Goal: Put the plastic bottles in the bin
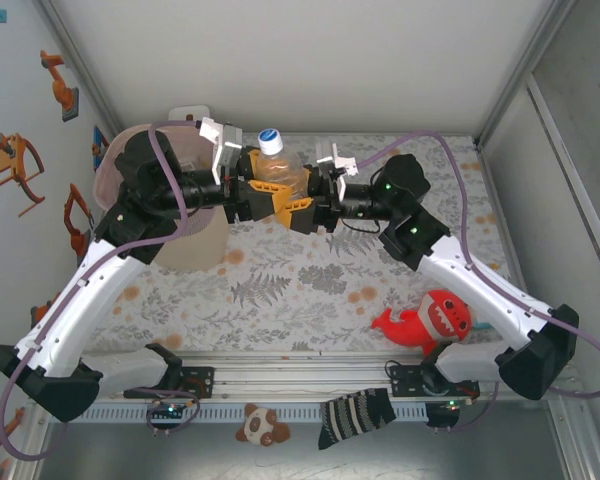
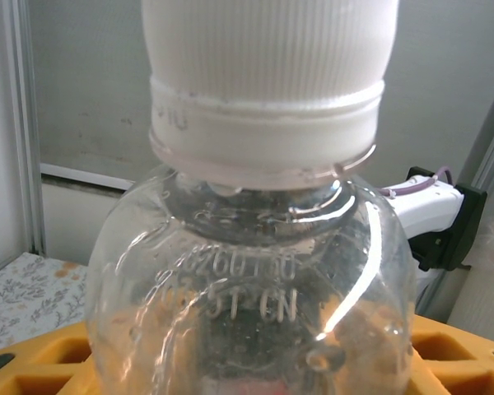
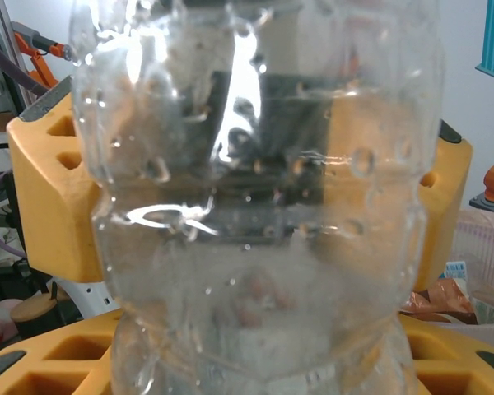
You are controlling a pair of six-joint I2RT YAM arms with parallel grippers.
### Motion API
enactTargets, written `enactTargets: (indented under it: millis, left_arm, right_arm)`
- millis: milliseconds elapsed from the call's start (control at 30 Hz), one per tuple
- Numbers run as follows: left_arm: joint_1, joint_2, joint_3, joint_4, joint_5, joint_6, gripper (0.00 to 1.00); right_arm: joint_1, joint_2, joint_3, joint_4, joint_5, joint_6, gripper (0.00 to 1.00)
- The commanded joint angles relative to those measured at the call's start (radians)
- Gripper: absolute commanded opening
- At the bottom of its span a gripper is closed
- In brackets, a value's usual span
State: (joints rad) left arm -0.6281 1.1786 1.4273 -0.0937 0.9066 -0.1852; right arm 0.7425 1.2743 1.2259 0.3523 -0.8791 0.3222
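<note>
A clear plastic bottle with a white-and-blue cap hangs in the air over the back of the table, held between both grippers. My left gripper comes in from the left and is shut on its shoulder just below the white cap; its yellow fingers flank the clear bottle. From the right, my right gripper is shut on the ribbed bottle body, yellow fingers at both sides. The pale-pink bin stands at the back left, partly hidden under the left arm.
A red plush toy with white teeth lies at the front right of the patterned table. A striped sock and a small plush animal lie on the rail in front. Walls close in at the back and the sides.
</note>
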Motion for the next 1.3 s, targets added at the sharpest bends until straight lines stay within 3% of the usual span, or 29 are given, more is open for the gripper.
enactTargets:
  millis: [0, 333, 567, 767, 1067, 1267]
  left_arm:
    - [-0.007, -0.007, 0.032, 0.000, 0.011, 0.021, 0.54]
    - [-0.006, -0.010, 0.049, -0.039, -0.031, 0.056, 0.52]
    - [-0.005, -0.013, 0.087, -0.133, -0.096, 0.118, 0.51]
    - [0.020, -0.010, 0.147, -0.294, -0.270, 0.185, 0.51]
    - [0.217, 0.023, 0.217, -0.477, -0.485, 0.117, 0.49]
    - [0.423, 0.034, 0.147, -0.416, -0.502, -0.137, 0.49]
  right_arm:
    - [0.011, -0.035, 0.024, -0.004, 0.008, -0.028, 0.48]
    - [0.014, -0.070, -0.005, -0.062, 0.057, -0.065, 0.74]
    - [0.015, -0.128, -0.041, -0.161, 0.101, -0.112, 0.80]
    - [0.015, -0.185, -0.064, -0.269, 0.184, -0.172, 0.80]
    - [0.015, -0.218, -0.078, -0.334, 0.261, -0.206, 0.80]
    - [0.015, -0.203, -0.074, -0.325, 0.259, -0.199, 0.80]
